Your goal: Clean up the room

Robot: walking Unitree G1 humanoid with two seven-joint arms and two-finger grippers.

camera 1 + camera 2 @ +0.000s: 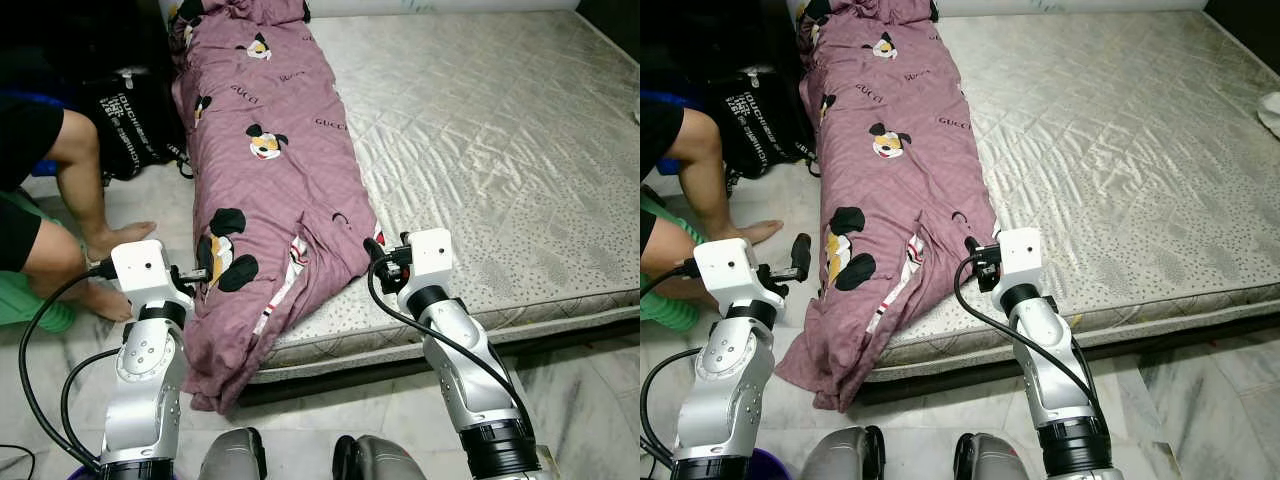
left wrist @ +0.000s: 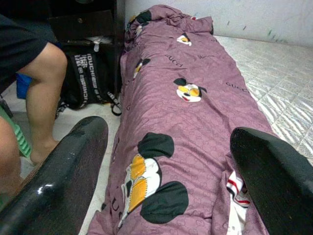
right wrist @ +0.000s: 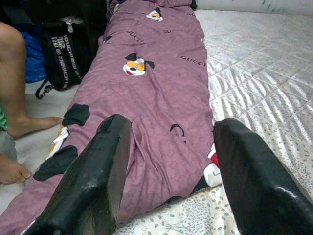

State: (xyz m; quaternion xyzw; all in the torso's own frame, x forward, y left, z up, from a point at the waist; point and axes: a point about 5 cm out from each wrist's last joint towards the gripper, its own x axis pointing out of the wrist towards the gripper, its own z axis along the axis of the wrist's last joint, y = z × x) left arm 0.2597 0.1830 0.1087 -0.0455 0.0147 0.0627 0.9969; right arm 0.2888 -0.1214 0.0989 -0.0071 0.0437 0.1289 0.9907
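- Along the left side of the bed [image 1: 520,120], a purple quilt [image 1: 270,170] is lying bunched lengthwise, with cartoon mouse prints and lettering on it.
- Its near end is spilling off the mattress corner and hanging down toward the floor [image 1: 400,410].
- The left hand [image 1: 195,274] is hovering just beside the quilt's hanging left edge, fingers spread wide and gripping nothing; in the left wrist view the two black fingers [image 2: 63,171] are standing well apart with the quilt between them, farther off.
- The right hand [image 1: 380,262] is sitting at the quilt's right edge near the mattress's front edge, also spread wide and empty; in the right wrist view its fingers [image 3: 98,171] are framing the purple fabric where it meets the bare mattress.
- Whether either hand is touching the cloth, I cannot tell.
- A person is sitting on a seat to the left, with a bare leg [image 1: 85,170] and foot near the bed.
- A black bag [image 1: 135,120] with white lettering is resting on the floor beside the quilt's upper part.
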